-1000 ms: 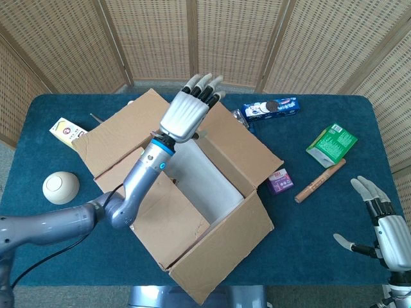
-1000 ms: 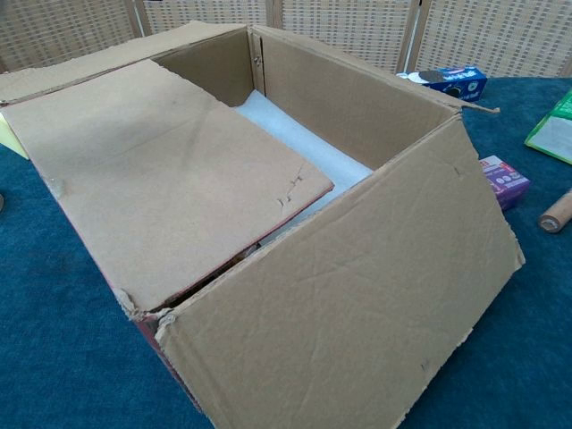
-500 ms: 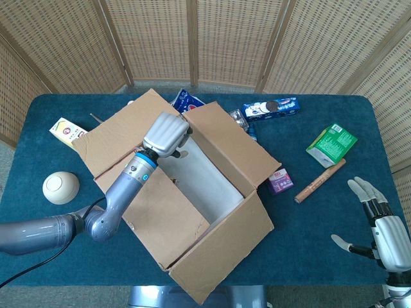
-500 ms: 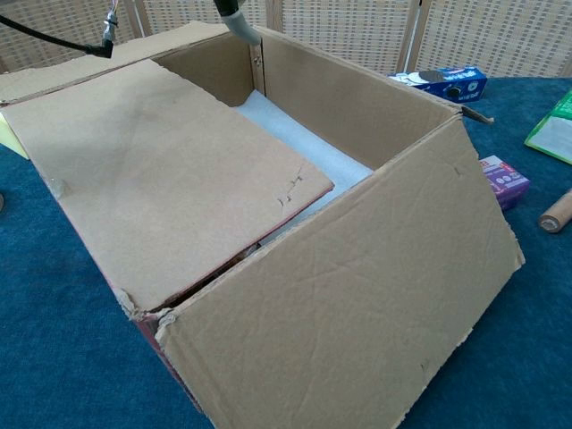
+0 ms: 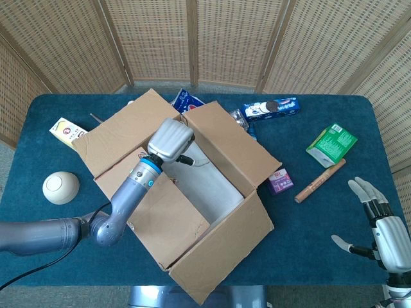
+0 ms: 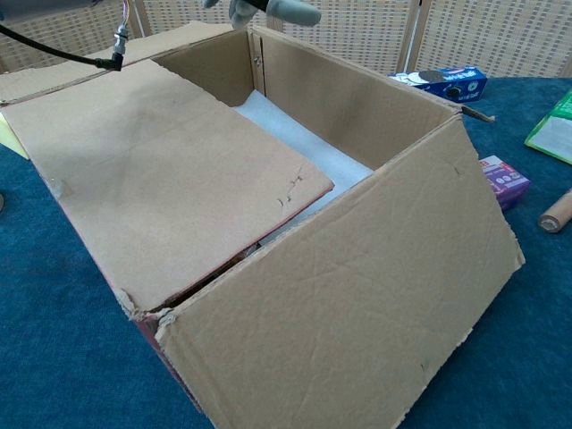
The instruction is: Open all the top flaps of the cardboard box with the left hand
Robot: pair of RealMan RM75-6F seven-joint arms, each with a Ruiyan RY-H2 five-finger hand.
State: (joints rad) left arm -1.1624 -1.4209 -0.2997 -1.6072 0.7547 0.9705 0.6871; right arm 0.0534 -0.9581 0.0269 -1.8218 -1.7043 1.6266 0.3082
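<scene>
While the cardboard box (image 5: 192,192) sits at the middle of the blue table (image 5: 321,244), the left hand (image 5: 170,140) hangs over the box's far-left part, above the inner edge of the one flap that still lies flat across the opening. The back of the hand faces the head camera and the fingers curl downward, a thumb or fingertip (image 5: 186,160) jutting right over the white box floor; whether the fingers touch or hold any cardboard cannot be told. In the chest view only a few fingertips (image 6: 286,11) show at the top edge, above the far corner of the box. The left forearm (image 5: 128,196) runs from the near left diagonally over the closed flap (image 6: 161,170). The far-left flap (image 5: 119,131), the right flap (image 5: 237,147) and the near flap (image 6: 357,313) are folded outward. The right hand (image 5: 379,231) hangs above the near right corner of the table, fingers spread and holding nothing, well apart from the box. A white ball (image 5: 61,187) and a yellow carton (image 5: 67,131) lie left of the box; a cookie pack (image 5: 271,108), a green packet (image 5: 331,144), a wooden rod (image 5: 319,181) and a small purple box (image 5: 280,181) lie to the right, leaving bare cloth between them and the right hand.
</scene>
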